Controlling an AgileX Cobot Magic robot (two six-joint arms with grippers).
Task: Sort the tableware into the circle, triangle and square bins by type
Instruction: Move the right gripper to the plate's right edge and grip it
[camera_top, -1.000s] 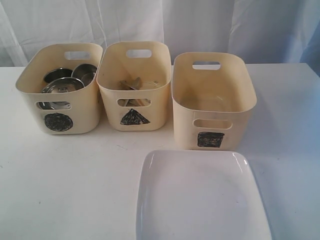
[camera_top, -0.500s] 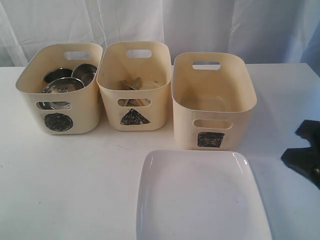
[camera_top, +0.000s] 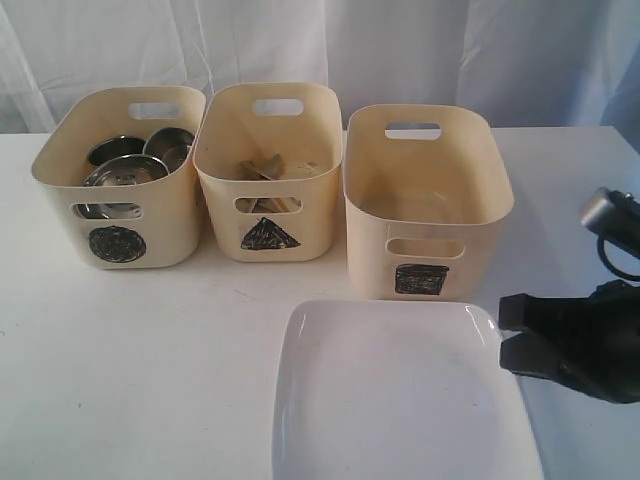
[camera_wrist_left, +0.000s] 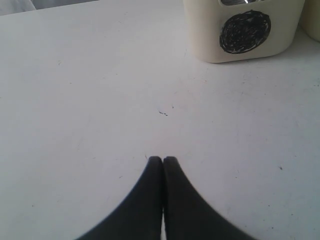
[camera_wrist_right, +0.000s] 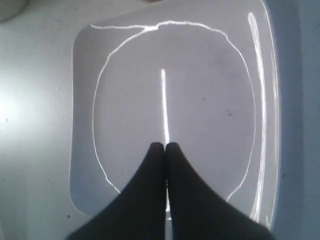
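Taking the exterior view as a clock face, with six o'clock nearest the camera, a large white rounded-square plate lay at about six o'clock on the white table, its near edge cut off by the frame. At four o'clock the black right gripper reached in from the side, its tips at the plate's right rim. From its own wrist camera the right gripper showed both jaws pressed together with nothing between them, poised over the plate's shallow well – whether it touched the glaze could not be told.

The left gripper appeared only in its wrist view. Its jaws were likewise closed tight and empty, over bare tabletop, with the circle bin well beyond its tips.

Farther back stood three cream plastic tubs in a row, each with cut-out handles. The square bin sat at about one o'clock, just behind the plate, its black scribbled square facing forward. The triangle bin stood at twelve o'clock, close beside it, holding wooden chopsticks among other pieces too dim to name. The circle bin stood at ten o'clock, holding stacked steel bowls and a steel mug.

Behind everything – at the far edge – hung a white curtain.
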